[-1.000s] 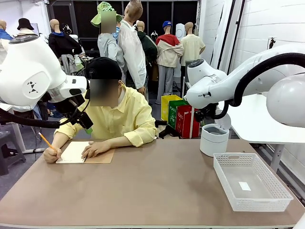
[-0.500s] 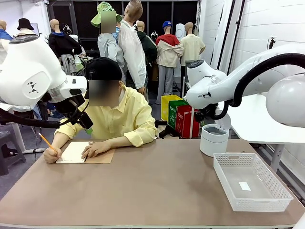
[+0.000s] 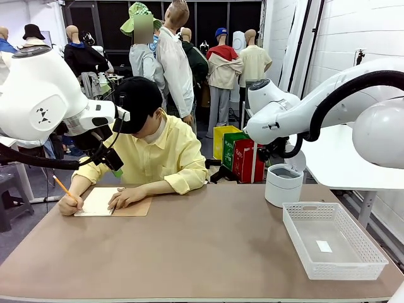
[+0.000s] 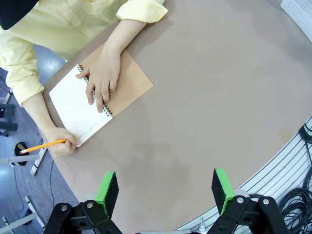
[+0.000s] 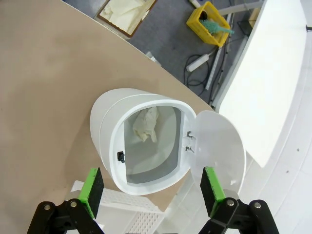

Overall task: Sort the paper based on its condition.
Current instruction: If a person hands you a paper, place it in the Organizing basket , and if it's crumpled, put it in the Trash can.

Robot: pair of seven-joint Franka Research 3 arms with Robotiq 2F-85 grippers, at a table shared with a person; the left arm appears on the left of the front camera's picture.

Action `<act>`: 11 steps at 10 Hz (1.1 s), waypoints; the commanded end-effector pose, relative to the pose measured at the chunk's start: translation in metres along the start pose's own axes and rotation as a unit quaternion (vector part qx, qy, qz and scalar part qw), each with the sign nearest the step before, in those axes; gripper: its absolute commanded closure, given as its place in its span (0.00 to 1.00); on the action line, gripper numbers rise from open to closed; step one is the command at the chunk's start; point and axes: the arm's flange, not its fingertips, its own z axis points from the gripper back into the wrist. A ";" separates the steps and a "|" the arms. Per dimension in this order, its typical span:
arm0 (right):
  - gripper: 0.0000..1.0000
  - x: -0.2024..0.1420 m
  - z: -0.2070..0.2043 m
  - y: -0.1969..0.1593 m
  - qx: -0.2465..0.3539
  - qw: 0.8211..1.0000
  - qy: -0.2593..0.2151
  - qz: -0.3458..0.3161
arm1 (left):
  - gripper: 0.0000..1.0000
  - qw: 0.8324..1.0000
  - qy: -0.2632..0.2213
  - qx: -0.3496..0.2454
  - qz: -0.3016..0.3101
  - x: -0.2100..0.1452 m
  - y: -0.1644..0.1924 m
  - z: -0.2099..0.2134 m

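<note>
Right wrist view: my right gripper [image 5: 152, 191] hangs wide open, empty, above the white bin [image 5: 105, 131] at the table's [image 4: 219, 97] far right. Inside lies what looks like a crumpled paper ball [image 5: 146, 124]. A flat paper piece [image 3: 324, 246] lies in the white basket [image 3: 347, 270], near right. My left gripper [image 4: 165, 187] hovers wide open, empty, near the person's notebook [image 4: 129, 85], far left.

Lighting: bright, even, from overhead; shadows faint and soft. Table [image 3: 208, 246]: dull sheen, no hard glare. Front view: sharp throughout. Wrist views: wide-angle bowing, table edge curved. White bin [image 5: 105, 134]: interior shaded grey.
</note>
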 end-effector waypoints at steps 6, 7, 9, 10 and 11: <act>0.00 -0.013 0.018 0.012 0.040 0.998 -0.052 0.008 | 0.00 1.000 -0.001 -0.001 0.000 0.000 0.001 0.001; 0.00 -0.025 0.041 0.027 0.068 0.993 -0.086 0.033 | 0.00 1.000 -0.001 -0.001 0.000 0.000 0.001 0.001; 0.00 -0.038 0.060 0.044 0.120 0.982 -0.119 0.080 | 0.00 1.000 -0.001 -0.001 0.000 0.000 0.001 0.001; 0.00 -0.049 0.068 0.057 0.137 0.978 -0.132 0.090 | 0.00 1.000 -0.001 -0.001 0.000 0.000 0.001 0.001; 0.00 -0.067 0.077 0.068 0.158 0.970 -0.156 0.098 | 0.00 1.000 -0.001 -0.001 0.000 0.000 0.001 0.001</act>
